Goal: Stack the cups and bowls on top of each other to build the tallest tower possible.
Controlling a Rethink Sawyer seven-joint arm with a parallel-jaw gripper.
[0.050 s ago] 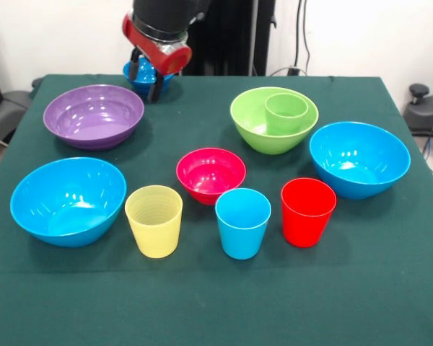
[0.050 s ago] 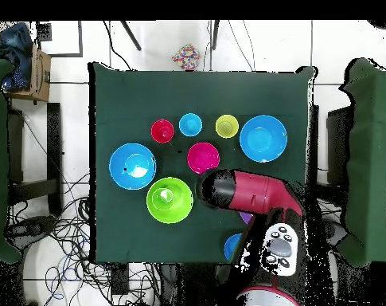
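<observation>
Your gripper (image 1: 150, 81) hangs nearer the middle than the small dark blue bowl (image 1: 146, 76) at the table's far left, its fingers open, empty and clear of the bowl. The tower so far is the green cup (image 1: 286, 112) nested in the lime-green bowl (image 1: 273, 119), at the back, just right of centre. A thin rim hold could slip and tip the bowl onto the purple bowl (image 1: 94, 115) nearby; the arm hides most of both overhead.
</observation>
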